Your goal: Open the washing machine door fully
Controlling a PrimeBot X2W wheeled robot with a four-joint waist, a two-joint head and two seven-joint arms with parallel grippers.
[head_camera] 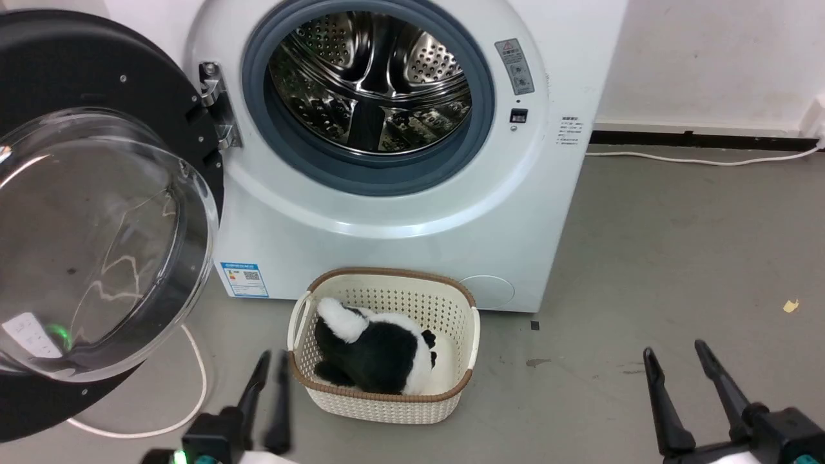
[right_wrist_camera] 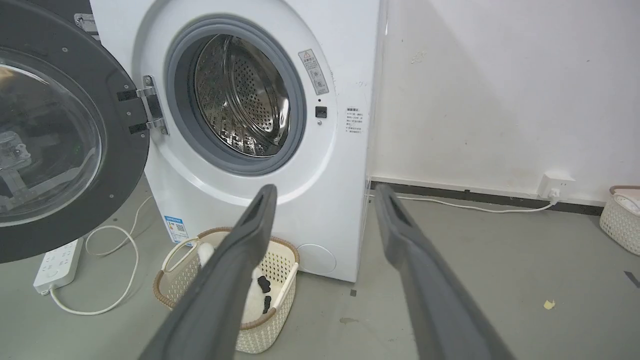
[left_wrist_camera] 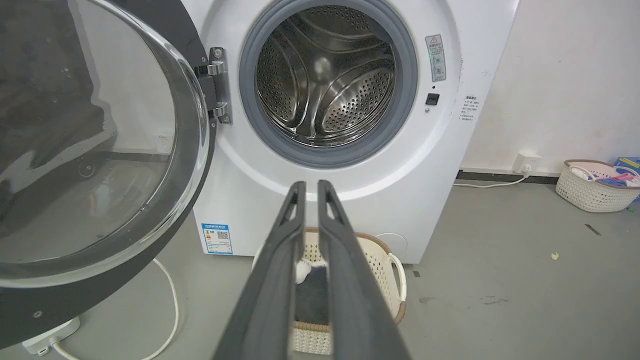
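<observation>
Your left gripper (head_camera: 272,364) and right gripper (head_camera: 677,354) had long dark tapered fingers, black wrist housings with teal accents, and a green light.

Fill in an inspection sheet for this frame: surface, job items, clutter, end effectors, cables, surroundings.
Surface: grey floor, a few stains and a yellow scrap.
Job's things: washing machine door swung wide open on the left hinge; washing machine drum empty.
Clutter: cream basket holding a black-and-white plush toy; second basket by the wall.
End effectors: left end effector nearly shut, empty; right end effector open, empty.
Cables: white cord along the wall; power strip with looped lead.
Surroundings: white wall, wall socket.
</observation>
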